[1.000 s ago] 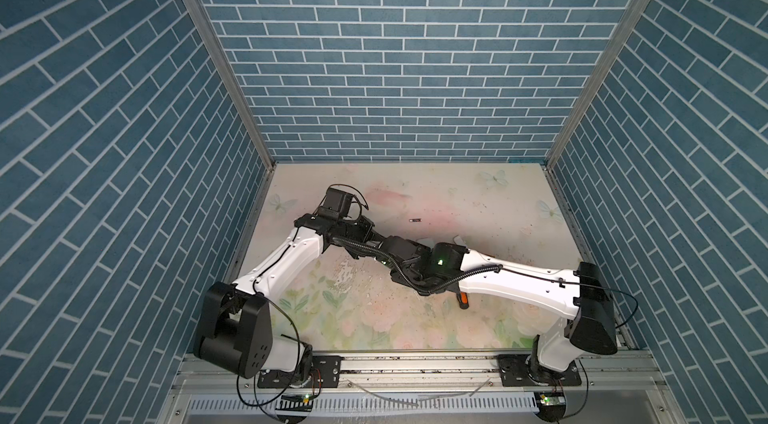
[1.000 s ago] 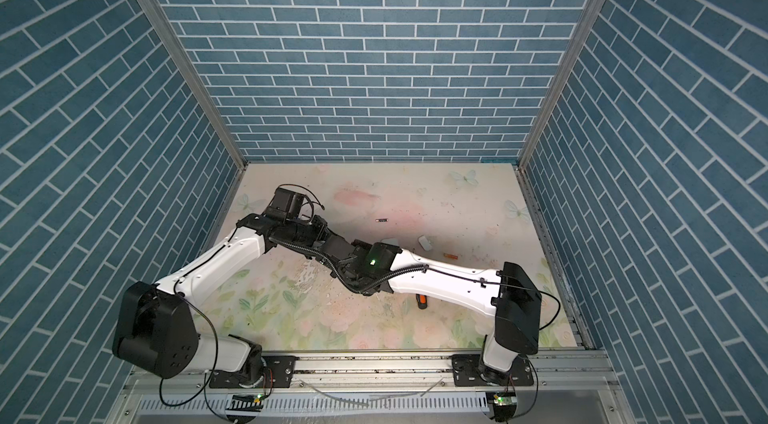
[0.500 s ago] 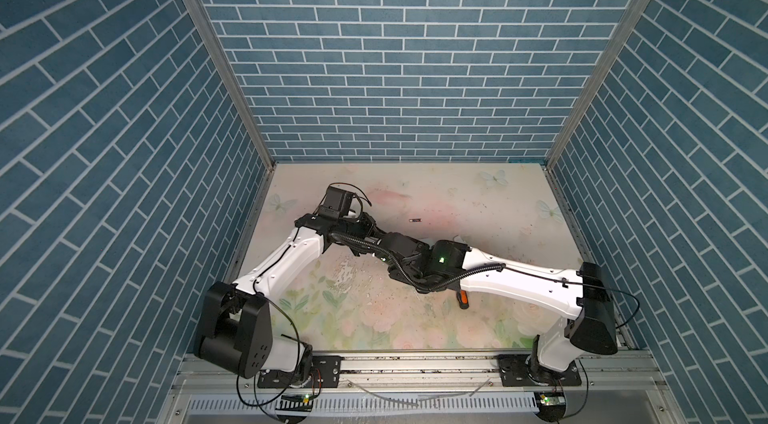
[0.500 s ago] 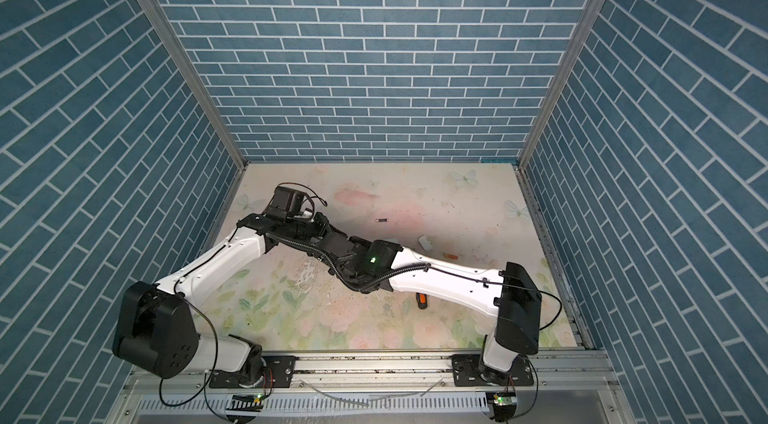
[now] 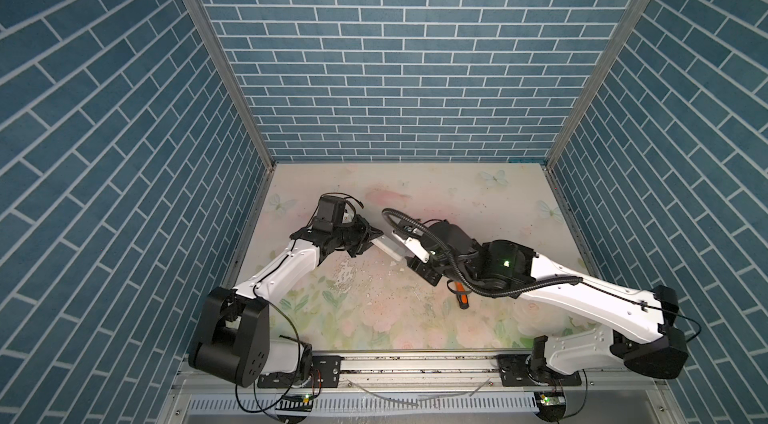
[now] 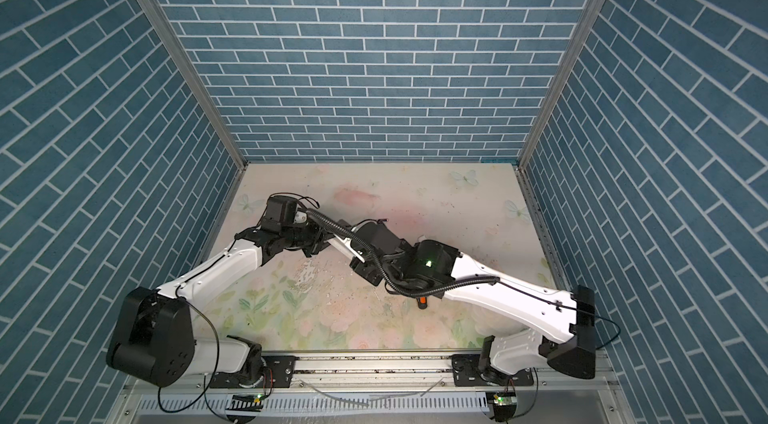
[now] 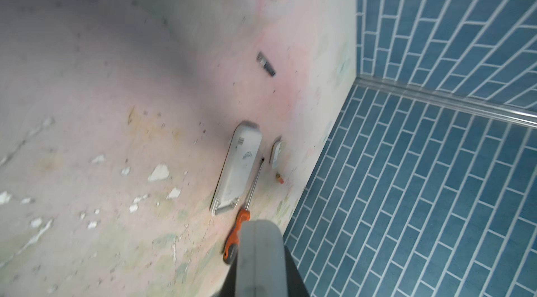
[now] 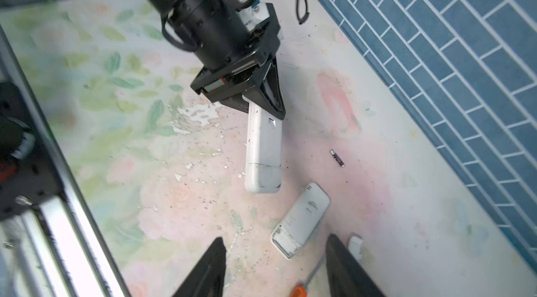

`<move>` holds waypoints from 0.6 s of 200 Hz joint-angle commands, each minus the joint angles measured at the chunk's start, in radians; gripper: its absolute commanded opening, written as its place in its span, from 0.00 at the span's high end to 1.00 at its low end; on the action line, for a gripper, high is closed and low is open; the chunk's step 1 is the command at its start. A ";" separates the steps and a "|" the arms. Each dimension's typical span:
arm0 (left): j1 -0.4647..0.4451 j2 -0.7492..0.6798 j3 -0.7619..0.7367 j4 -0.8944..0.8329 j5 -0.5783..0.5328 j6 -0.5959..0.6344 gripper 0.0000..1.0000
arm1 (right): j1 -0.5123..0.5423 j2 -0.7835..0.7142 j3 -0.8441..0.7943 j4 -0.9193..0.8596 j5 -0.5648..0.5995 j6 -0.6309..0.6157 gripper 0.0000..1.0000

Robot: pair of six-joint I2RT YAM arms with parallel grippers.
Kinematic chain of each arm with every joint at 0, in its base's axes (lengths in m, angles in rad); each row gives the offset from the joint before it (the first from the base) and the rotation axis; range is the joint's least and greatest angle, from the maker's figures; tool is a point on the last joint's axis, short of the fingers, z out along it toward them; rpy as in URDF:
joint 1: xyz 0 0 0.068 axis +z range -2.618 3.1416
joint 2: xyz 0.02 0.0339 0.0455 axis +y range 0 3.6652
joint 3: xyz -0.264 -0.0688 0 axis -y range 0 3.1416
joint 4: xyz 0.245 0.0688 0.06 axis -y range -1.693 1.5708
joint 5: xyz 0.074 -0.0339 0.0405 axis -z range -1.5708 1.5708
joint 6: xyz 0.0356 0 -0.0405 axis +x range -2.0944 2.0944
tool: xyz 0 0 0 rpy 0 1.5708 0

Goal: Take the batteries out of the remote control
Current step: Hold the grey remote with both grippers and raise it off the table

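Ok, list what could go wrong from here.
1. The left gripper pinches the remote by one end only, in the air; it could pivot or slip out.
2. The open right gripper hangs near the second remote and screwdriver; it could catch the wrong one.
3. The loose battery could roll if bumped.

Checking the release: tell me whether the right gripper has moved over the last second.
Yes. The right gripper has opened and risen, still close to the remote held by the left gripper.
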 commanded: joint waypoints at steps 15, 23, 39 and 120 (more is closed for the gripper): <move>-0.003 -0.109 -0.141 0.504 -0.211 0.016 1.00 | -0.167 -0.010 -0.096 0.118 -0.273 0.408 0.52; -0.003 -0.114 -0.169 0.582 -0.231 0.021 1.00 | -0.205 -0.014 -0.127 0.203 -0.320 0.484 0.52; -0.008 -0.101 -0.208 0.732 -0.238 0.014 1.00 | -0.261 -0.012 -0.176 0.380 -0.377 0.606 0.52; -0.041 -0.028 -0.219 1.048 -0.201 -0.004 1.00 | -0.434 0.088 -0.287 0.754 -0.585 0.900 0.43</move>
